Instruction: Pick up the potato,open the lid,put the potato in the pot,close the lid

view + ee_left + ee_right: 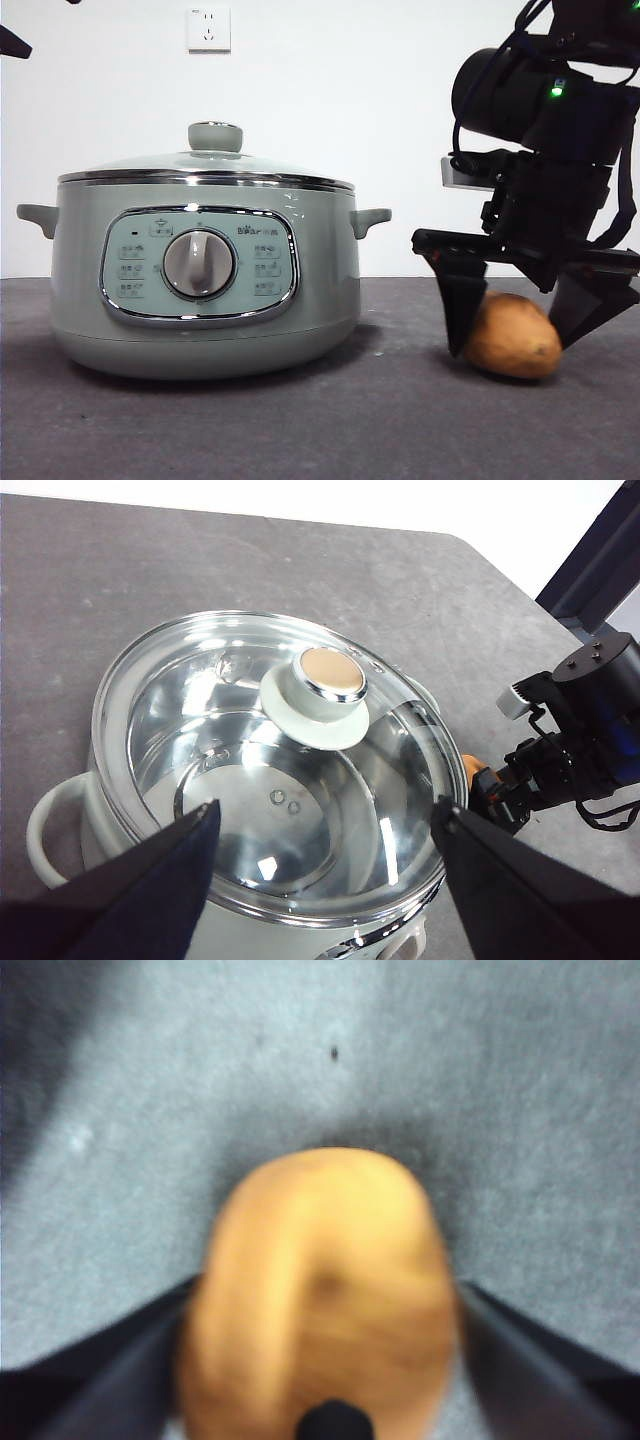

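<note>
Potato (513,336) lies on the table (300,420) beside the pot (200,275), the right gripper (520,325) straddling it with jaws apart, nothing lifted yet, lid (275,770) on, left gripper (325,855) spread above.

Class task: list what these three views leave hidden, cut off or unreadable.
1. Front view: the pot panel's button labels are too small to read.
2. Right wrist view: blur hides the potato skin and whether the right gripper touches it.
3. Left wrist view: the pot's rim and the right gripper hide most of the potato.
</note>
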